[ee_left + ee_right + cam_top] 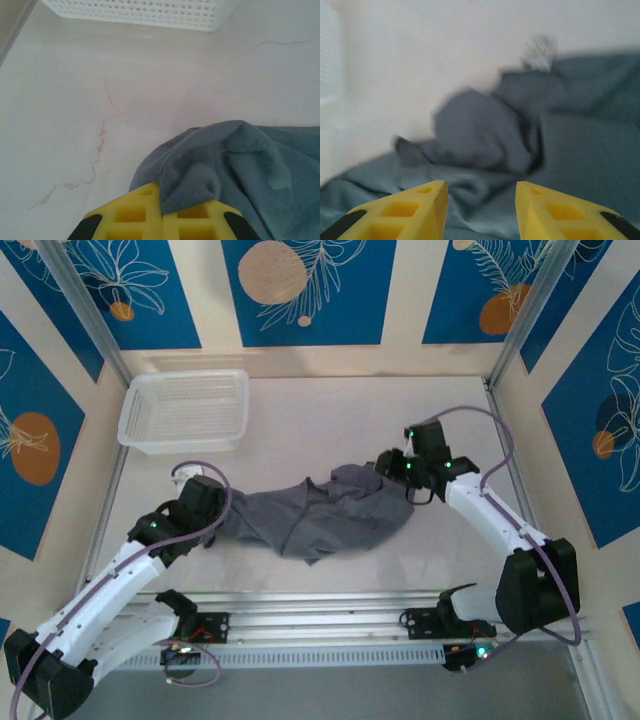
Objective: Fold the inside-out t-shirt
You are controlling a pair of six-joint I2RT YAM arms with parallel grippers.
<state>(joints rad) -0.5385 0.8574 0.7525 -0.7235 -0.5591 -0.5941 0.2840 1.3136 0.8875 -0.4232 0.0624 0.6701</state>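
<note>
The slate-grey t-shirt [320, 517] lies crumpled in the middle of the table, stretched between the two arms. My left gripper [212, 508] is at its left end, and in the left wrist view the yellow fingers [131, 215] are shut on a fold of the t-shirt [200, 180]. My right gripper [398, 472] hovers at the shirt's upper right edge. In the blurred right wrist view its fingers [425, 210] stand open above the rumpled t-shirt [485, 135], with nothing between them.
A white mesh-sided basket [186, 410] stands at the back left; its wall [145, 12] shows at the top of the left wrist view. Metal rails [320, 615] run along the near edge, and frame posts stand at the sides.
</note>
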